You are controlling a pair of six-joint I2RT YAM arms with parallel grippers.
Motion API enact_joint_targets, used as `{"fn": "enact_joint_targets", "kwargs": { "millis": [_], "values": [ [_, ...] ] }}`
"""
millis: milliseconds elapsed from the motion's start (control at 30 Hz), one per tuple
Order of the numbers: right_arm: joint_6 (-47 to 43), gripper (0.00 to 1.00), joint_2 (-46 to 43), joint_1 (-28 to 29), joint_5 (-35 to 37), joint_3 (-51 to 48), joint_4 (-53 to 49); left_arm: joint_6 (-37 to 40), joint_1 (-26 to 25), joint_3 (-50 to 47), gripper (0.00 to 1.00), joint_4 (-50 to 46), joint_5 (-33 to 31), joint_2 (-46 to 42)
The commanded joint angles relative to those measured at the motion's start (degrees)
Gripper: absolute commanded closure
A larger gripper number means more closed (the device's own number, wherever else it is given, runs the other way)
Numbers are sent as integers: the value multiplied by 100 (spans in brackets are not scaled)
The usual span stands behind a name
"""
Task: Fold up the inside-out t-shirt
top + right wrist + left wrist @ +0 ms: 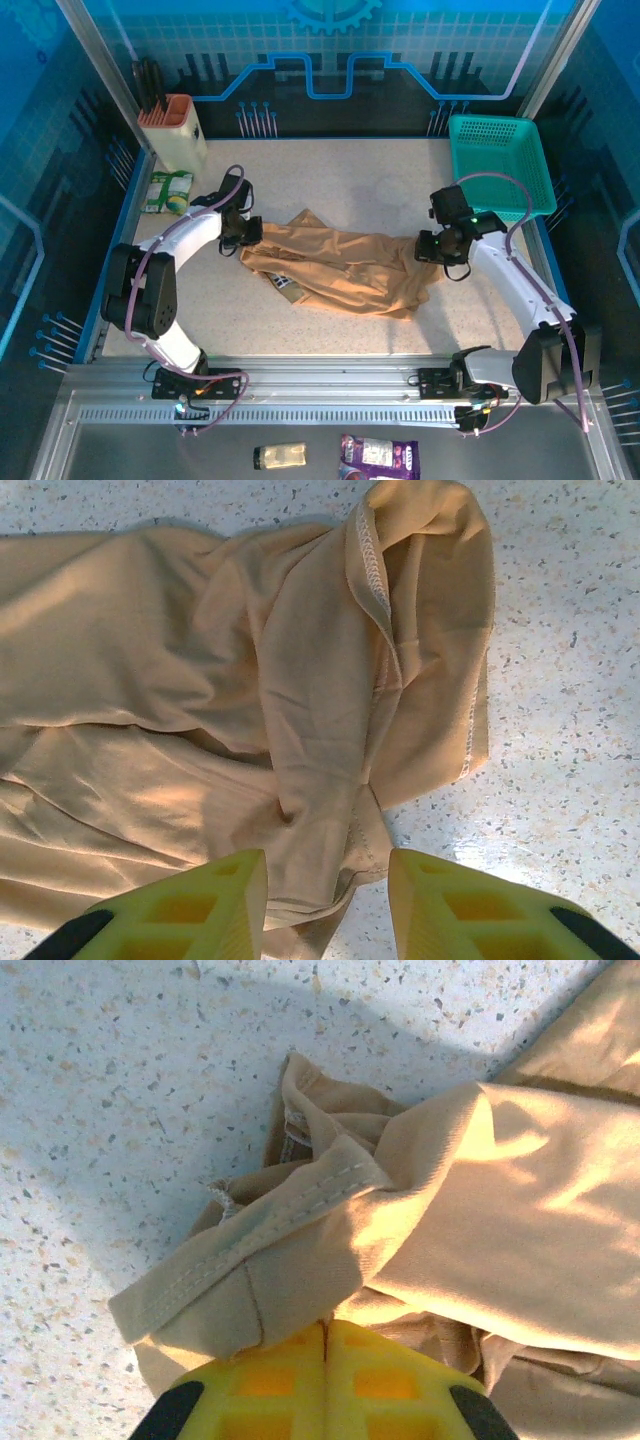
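Note:
The tan inside-out t-shirt point(340, 265) lies crumpled across the middle of the speckled table, with a small patch, perhaps its tag point(283, 283), near its front left edge. My left gripper point(245, 236) is at the shirt's left end. In the left wrist view its yellow fingers point(325, 1326) are pressed together, pinching a stitched hem fold of the t-shirt point(300, 1230). My right gripper point(432, 250) is at the shirt's right end. Its fingers point(327, 868) stand apart and hover above a bunched fold of the t-shirt point(320, 730).
A teal basket point(500, 165) stands at the back right. An orange-and-white holder point(172, 130) and a green packet point(165, 190) are at the back left. Bare table lies in front of and behind the shirt. A small jar and a packet point(378, 458) lie on the metal ledge near the arm bases.

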Motion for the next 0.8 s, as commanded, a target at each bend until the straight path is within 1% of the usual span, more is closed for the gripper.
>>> {"fn": "enact_joint_targets", "kwargs": {
  "millis": [0,133,300,400,467,567,667,767],
  "values": [
    [124,62,70,138,144,138,-133,100,13,121,100,-140,155,-155],
    [64,62,163,219,-12,181,-40,108,13,359,100,-256,379,-465],
    [-228,61,213,711,-640,337,489,98,9,1048,100,-347,1105,-1064],
    [-350,60,277,956,-752,404,796,39,12,1466,100,-434,1427,-1306],
    [-262,58,346,949,-770,344,912,16,13,1735,100,-498,1552,-1434],
    [-69,58,514,942,-841,258,801,51,13,2134,100,-640,1528,-1579],
    [208,58,477,942,-593,-45,577,154,22,2455,100,-811,1323,-1726],
    [555,59,282,942,-331,-496,444,204,70,2581,100,-870,1126,-1893]
  ]
}}
